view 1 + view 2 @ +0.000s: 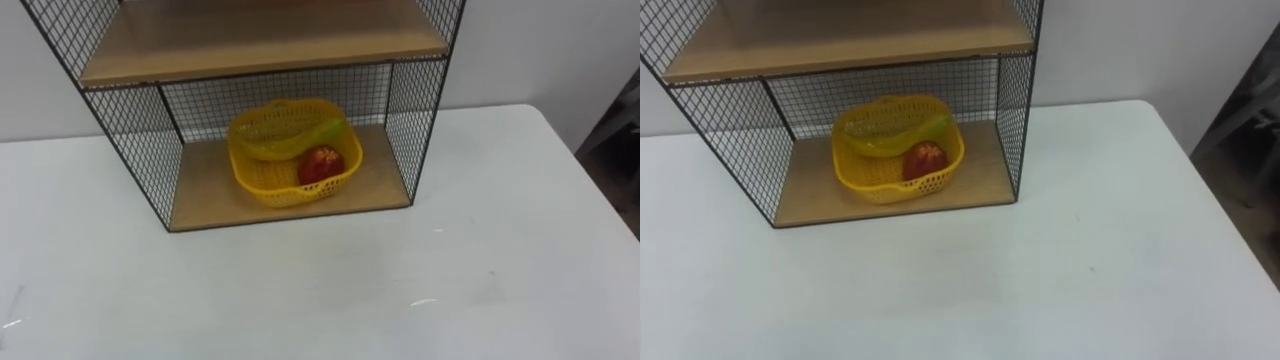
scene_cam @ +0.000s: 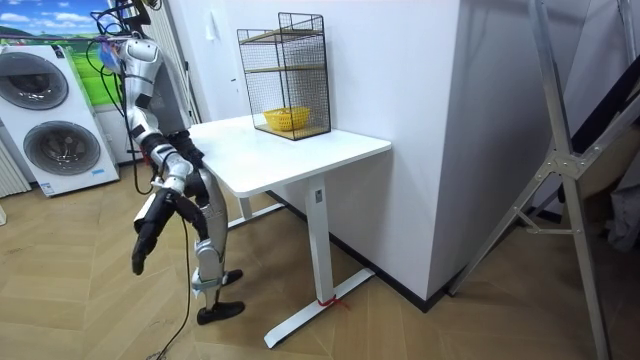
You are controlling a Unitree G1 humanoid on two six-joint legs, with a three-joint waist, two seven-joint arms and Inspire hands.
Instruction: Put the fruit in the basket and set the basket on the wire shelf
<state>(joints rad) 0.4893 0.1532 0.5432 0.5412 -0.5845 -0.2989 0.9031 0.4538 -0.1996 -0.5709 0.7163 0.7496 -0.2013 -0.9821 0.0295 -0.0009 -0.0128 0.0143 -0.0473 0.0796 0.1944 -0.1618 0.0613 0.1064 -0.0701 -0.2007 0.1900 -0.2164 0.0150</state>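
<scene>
Wire shelf [image 1: 140,140]: showing thin black metal mesh, looking matt-coated.
Shelf boards [image 1: 260,40]: showing light wood grain, matt.
Basket [image 1: 262,185]: presenting as perforated yellow plastic, slightly glossy.
Red fruit [image 1: 321,163]: skin appearing smooth, shining.
Yellow-green fruit [image 1: 300,140]: skin looking smooth, duller.
Surface [image 1: 400,280]: appearing white, smooth, giving faint sheen.
Floor [image 2: 80,300]: showing wood-pattern planks, satin.

White table [image 1: 520,250]: plain top with a rounded far-right corner and a few faint scuffs [image 1: 424,301]. In the room view it stands on a white pedestal leg [image 2: 318,235] with a long foot, on a wood-plank floor [image 2: 420,330], close against a white wall [image 2: 400,80]. At the room view's left, 2 front-loading washing machines [image 2: 45,115] are stacked, 1 above the other, below a landscape picture [image 2: 40,20]. At the room view's right stands a grey metal frame [image 2: 560,170] with slanted struts.
</scene>
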